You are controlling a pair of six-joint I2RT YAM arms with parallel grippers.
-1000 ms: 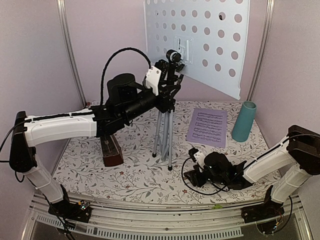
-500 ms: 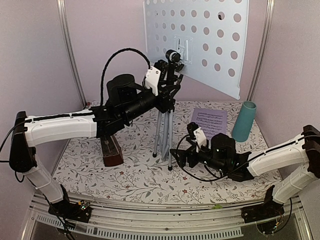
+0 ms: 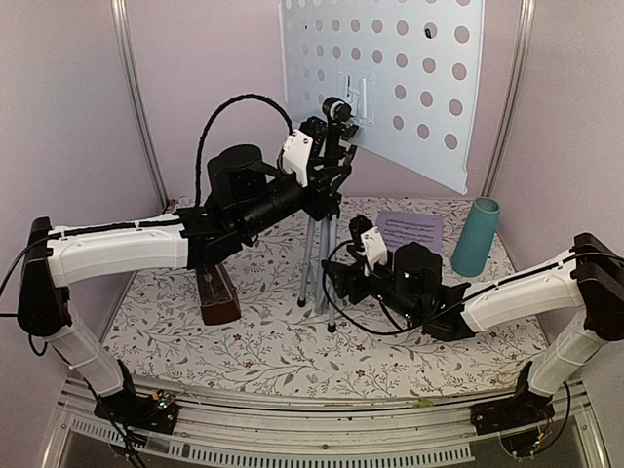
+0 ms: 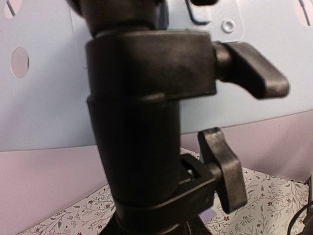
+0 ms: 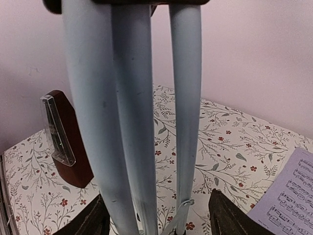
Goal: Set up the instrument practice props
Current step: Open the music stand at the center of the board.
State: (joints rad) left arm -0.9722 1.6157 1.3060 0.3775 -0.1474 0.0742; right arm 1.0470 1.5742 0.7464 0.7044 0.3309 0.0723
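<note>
Top external view puts the job at an early stage, as I judge it. The music stand (image 3: 390, 78) is upright near the middle of the table (image 3: 263, 341), but its legs (image 3: 317, 263) hang bunched together rather than splayed. The sheet music (image 3: 409, 229) lies flat toward the far right corner, not on the stand's desk, with the cup (image 3: 475, 237) just beside it. The metronome (image 3: 219, 292) stands near the left edge. What is left, I think, is spreading the legs and putting the page up on the stand.

My left gripper (image 3: 327, 185) is clamped on the stand's black collar (image 4: 146, 98), high up under the desk, and seems to be what keeps it upright. My own fingers only just show in that wrist view.

My right gripper (image 5: 156, 223) is low at the legs (image 5: 132, 122). Its fingers (image 5: 90, 220) are spread, one on each side, with all three tubes between them. I see no pinch yet, though the left finger is very close to the nearest tube.
</note>
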